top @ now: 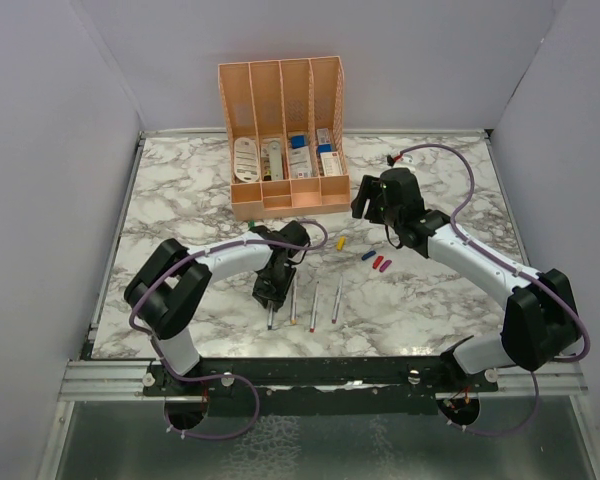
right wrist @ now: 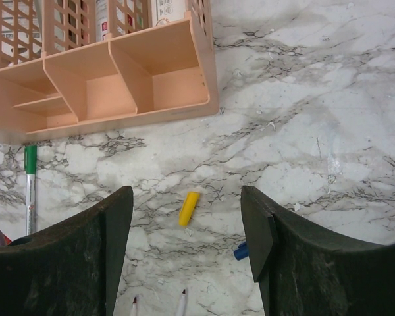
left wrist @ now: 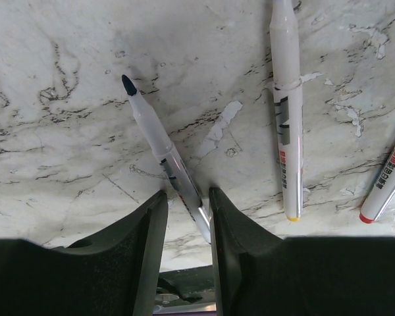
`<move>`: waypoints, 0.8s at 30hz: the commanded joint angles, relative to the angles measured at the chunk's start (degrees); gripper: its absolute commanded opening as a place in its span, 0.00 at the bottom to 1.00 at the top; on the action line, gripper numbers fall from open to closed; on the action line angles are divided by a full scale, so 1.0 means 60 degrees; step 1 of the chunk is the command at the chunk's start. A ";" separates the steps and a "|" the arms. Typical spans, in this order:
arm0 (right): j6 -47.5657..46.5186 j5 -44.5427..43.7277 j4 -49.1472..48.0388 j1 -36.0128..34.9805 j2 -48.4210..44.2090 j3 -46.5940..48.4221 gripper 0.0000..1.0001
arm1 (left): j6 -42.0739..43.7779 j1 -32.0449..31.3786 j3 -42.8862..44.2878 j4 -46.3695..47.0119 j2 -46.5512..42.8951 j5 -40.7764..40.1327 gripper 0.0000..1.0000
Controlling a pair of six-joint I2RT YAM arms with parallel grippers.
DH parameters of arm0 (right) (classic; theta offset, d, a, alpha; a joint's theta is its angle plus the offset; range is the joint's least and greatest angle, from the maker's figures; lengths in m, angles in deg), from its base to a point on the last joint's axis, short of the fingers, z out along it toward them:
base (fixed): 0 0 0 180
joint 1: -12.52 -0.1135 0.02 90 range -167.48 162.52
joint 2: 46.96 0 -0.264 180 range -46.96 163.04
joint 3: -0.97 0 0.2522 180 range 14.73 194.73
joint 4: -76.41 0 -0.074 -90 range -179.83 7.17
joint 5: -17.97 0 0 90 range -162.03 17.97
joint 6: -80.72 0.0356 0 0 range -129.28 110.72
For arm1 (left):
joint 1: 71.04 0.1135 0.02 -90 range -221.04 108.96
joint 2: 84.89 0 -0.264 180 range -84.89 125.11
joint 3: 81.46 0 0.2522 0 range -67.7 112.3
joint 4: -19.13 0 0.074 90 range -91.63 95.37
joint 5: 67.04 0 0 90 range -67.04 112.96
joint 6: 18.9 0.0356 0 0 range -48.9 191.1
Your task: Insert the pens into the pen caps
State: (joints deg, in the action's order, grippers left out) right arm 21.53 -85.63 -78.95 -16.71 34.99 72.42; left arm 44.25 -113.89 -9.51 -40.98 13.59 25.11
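Note:
Several uncapped grey-white pens point(top: 314, 300) lie side by side near the front of the marble table point(top: 430, 300). My left gripper point(top: 268, 297) is low over the leftmost one. In the left wrist view this dark-blue-tipped pen point(left wrist: 159, 141) lies slanted between the narrowly parted fingers point(left wrist: 240, 237) and touches the right one, with a gap at the left one. Yellow-ended point(left wrist: 286, 118) and red-ended point(left wrist: 385, 184) pens lie beside it. My right gripper point(top: 358, 210) is open and empty above the yellow cap point(right wrist: 189, 209), with the blue cap point(right wrist: 241, 251) by its right finger. Yellow point(top: 340, 242), blue point(top: 368, 255), red point(top: 377, 262) and magenta point(top: 385, 264) caps lie mid-table.
A peach organiser point(top: 285, 200) with stubby white and blue items stands at the back centre; its front trays point(right wrist: 118, 108) show in the right wrist view. A pen with a green end point(right wrist: 30, 191) lies just in front of it, to the left. Grey walls enclose the table.

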 commanded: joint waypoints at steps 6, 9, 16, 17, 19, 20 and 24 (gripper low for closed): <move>0.0091 0.0336 -0.0140 -0.0020 0.0116 0.0227 0.66 | -0.0221 -0.0029 -0.0329 0.0965 0.1077 0.0043 0.35; 0.0080 0.0334 -0.0142 -0.0020 0.0154 0.0256 0.66 | -0.0185 -0.0029 -0.0130 0.1061 0.1244 0.0022 0.35; 0.0084 0.0237 -0.0113 -0.0020 0.0129 0.0220 0.66 | -0.0328 -0.0028 -0.0305 0.1639 0.1401 0.0126 0.06; 0.0084 0.0225 -0.0109 -0.0020 0.0118 0.0204 0.66 | -0.0377 -0.0031 -0.0391 0.1767 0.1389 0.0180 0.01; 0.0082 0.0211 -0.0113 -0.0020 0.0086 0.0179 0.66 | -0.0503 -0.0031 -0.0554 0.2046 0.1359 0.0267 0.00; 0.0073 0.0203 -0.0126 -0.0020 0.0082 0.0171 0.66 | -0.0587 -0.0028 -0.0659 0.2170 0.1320 0.0260 0.00; 0.0044 0.0197 -0.0157 -0.0018 0.0066 0.0175 0.66 | -0.0823 -0.0013 -0.1023 0.2570 0.1283 -0.0017 0.00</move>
State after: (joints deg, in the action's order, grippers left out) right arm 21.53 -84.56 -79.02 -16.71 35.45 72.42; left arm 41.91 -113.65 -9.16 -40.83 15.23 27.01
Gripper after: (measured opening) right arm 0.657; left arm 0.057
